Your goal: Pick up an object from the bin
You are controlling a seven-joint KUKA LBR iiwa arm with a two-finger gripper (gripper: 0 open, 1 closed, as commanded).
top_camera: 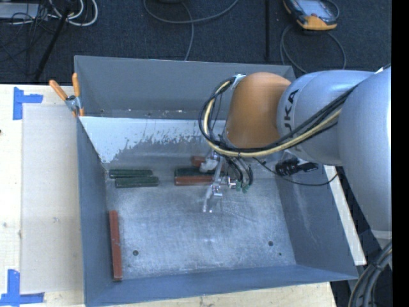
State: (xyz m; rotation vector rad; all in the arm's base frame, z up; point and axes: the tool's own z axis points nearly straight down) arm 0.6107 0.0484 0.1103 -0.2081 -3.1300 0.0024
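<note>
Approach step, I judge: the pincer [211, 201], grip state untellable, hangs beside a reddish-brown flat bar [192, 180], needing centring over it

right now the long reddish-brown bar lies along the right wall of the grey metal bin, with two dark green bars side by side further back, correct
No: the camera view shows the long reddish-brown bar along the left wall of the grey metal bin, not the right; the two dark green bars are as stated.
</note>
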